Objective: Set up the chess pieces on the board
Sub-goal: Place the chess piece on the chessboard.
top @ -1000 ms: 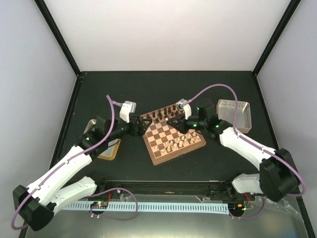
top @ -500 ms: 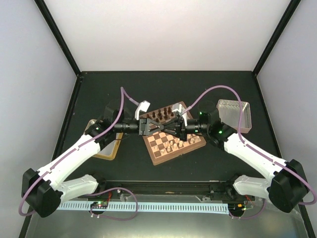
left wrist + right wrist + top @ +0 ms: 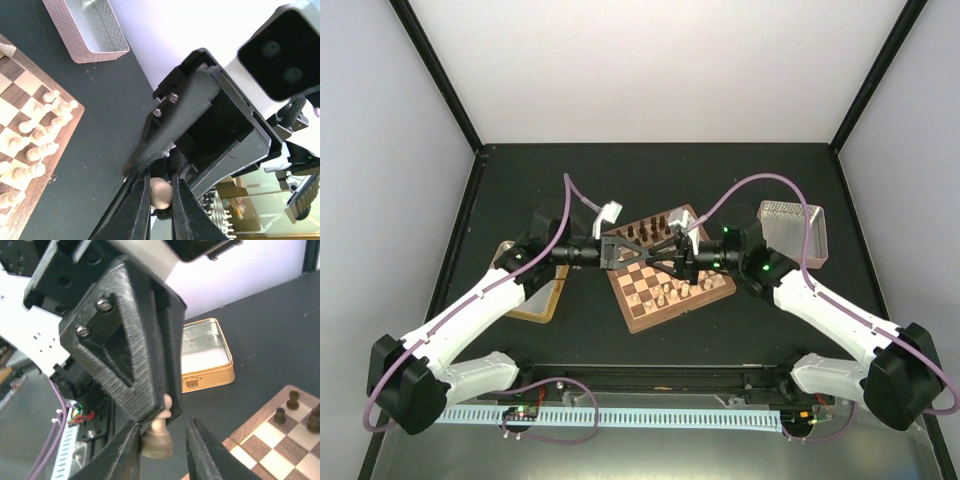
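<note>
Handover above the board [image 3: 645, 322]: left gripper [image 3: 160, 210] clamped on a cream pawn [image 3: 157, 432], right gripper [image 3: 165, 450] jaws parted around it. Most cream pieces [image 3: 685, 288] stand along the board's near edge. This pawn likely needs placing; can't tell the remaining gaps.

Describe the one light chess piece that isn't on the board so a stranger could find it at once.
Find the square wooden chessboard. Above it the left gripper and right gripper meet tip to tip, the left pinching a small cream wooden pawn. Its neighbours all stand on squares; this one hangs in the air.
</note>
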Controlling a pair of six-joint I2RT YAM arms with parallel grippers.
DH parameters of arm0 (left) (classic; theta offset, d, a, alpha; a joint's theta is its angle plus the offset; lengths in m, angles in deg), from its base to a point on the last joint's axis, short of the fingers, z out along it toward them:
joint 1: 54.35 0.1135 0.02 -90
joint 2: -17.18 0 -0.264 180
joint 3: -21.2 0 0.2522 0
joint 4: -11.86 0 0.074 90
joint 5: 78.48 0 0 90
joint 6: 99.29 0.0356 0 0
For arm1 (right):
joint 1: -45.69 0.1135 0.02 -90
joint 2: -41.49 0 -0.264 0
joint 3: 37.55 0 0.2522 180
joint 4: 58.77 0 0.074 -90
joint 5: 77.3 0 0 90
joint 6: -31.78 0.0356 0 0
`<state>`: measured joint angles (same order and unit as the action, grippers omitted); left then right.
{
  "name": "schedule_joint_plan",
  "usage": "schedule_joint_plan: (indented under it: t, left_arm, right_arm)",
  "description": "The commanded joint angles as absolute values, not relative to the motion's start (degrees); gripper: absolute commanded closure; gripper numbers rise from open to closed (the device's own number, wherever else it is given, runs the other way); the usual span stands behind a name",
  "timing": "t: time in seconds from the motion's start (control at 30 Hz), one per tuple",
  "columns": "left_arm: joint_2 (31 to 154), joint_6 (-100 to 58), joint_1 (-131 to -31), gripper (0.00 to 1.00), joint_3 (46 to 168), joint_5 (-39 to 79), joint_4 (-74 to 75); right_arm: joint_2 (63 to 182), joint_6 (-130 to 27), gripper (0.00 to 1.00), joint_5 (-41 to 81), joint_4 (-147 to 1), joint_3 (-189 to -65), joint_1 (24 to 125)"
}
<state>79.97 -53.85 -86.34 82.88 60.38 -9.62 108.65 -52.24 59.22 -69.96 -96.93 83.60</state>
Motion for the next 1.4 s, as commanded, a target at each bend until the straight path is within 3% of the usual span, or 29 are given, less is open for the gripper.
schedule_joint_plan:
  t: [0.0, 0.07, 0.17, 0.43, 0.57, 0.83, 1.37]
  left_arm:
    - [80.4, -51.3, -86.8, 0.98, 84.0, 61.1, -8.3]
    - [80.4, -49.5, -86.7, 0.98, 84.1, 58.6, -10.1]
    - [80.7, -46.4, -86.7, 0.98, 84.1, 53.6, -13.2]
    - [84.5, -39.0, -88.9, 0.98, 84.5, 39.3, -18.2]
    - [89.3, -35.7, -93.8, 0.98, 85.9, 27.1, -21.6]
    - [98.1, -34.0, -100.2, 0.98, 84.9, 12.8, -22.7]
    - [105.4, -33.0, -104.3, 0.98, 86.0, 13.5, -23.0]
  right_arm:
    - [106.6, -52.9, 0.62, 55.1, -69.3, -95.9, 84.1]
    - [105.2, -52.2, 0.48, 52.2, -70.2, -95.7, 84.1]
    - [102.2, -49.5, 0.38, 46.2, -70.4, -94.3, 84.1]
    - [89.4, -40.3, 0.35, 12.5, -74.4, -89.2, 84.0]
    - [88.1, -37.7, 0.35, 4.3, -77.9, -88.9, 84.0]
    - [90.3, -35.8, 0.35, 1.8, -78.8, -88.1, 84.0]
    - [93.1, -35.5, 0.35, 1.9, -78.9, -88.5, 84.0]
